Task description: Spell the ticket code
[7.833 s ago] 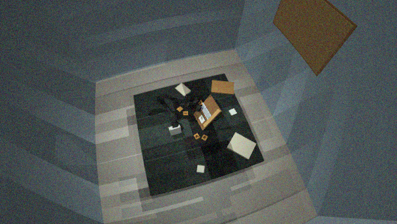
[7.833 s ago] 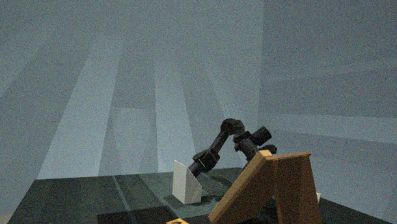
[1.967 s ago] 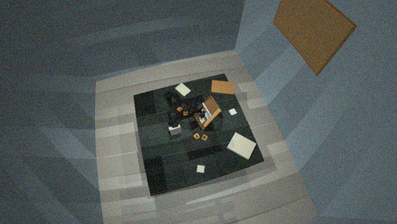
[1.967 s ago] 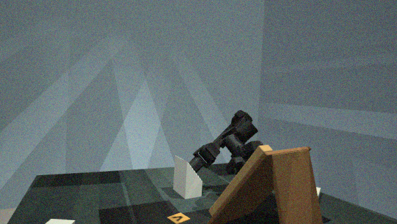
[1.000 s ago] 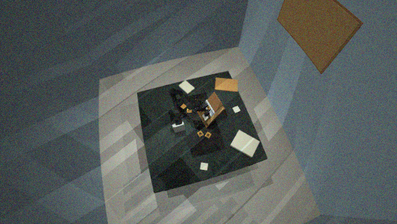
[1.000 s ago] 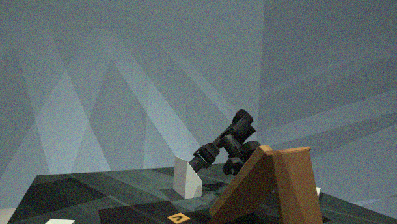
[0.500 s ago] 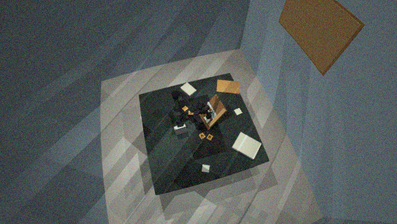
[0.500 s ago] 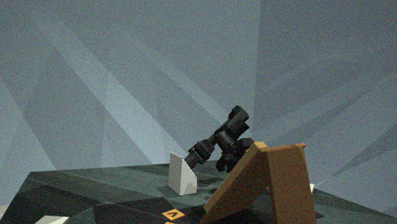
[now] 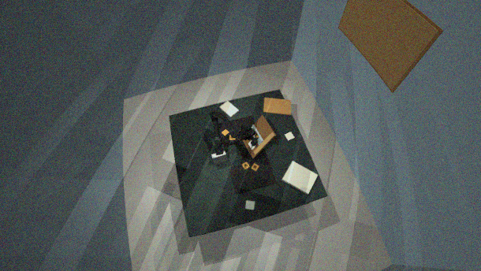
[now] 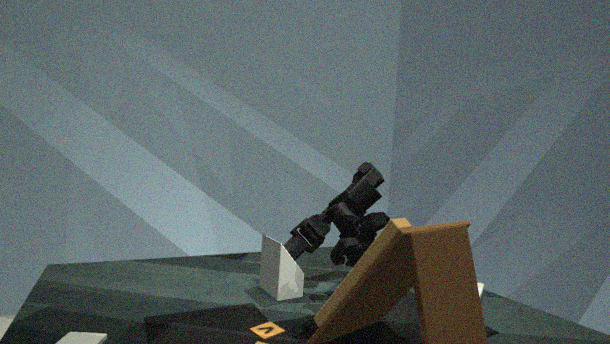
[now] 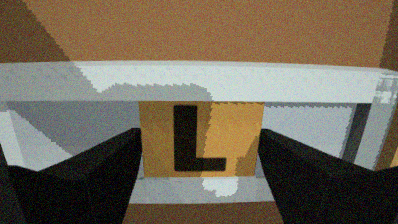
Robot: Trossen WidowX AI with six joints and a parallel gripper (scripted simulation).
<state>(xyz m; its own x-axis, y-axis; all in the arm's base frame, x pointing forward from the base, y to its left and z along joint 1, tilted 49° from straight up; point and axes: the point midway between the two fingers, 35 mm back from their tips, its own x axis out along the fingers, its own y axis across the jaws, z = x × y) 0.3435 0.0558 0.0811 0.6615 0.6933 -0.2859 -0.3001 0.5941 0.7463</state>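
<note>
My gripper (image 11: 200,137) is shut on the orange L tile (image 11: 235,130), with one black finger at each side. The tile lies upright-reading in the pale letter rail (image 11: 300,82) (image 9: 259,135), between its upper and lower walls. Pale rail floor shows on both sides of the tile; a dark strip crosses the rail to the right. The rail is on the tilted brown board (image 11: 225,30) (image 9: 265,126) (image 10: 370,280). Loose orange tiles lie left of the board, one (image 9: 225,132) beside another (image 9: 232,138). Two more (image 9: 246,165) (image 9: 255,167) lie below it. The ticket's code is not readable.
A white block (image 9: 218,154) (image 10: 282,270) stands near the arm. An orange-brown block (image 9: 277,106) is at the counter's back right. Pale flat pieces (image 9: 229,108) (image 9: 289,135) (image 9: 250,205) and a larger pale block (image 9: 300,177) are around the dark counter (image 9: 213,213).
</note>
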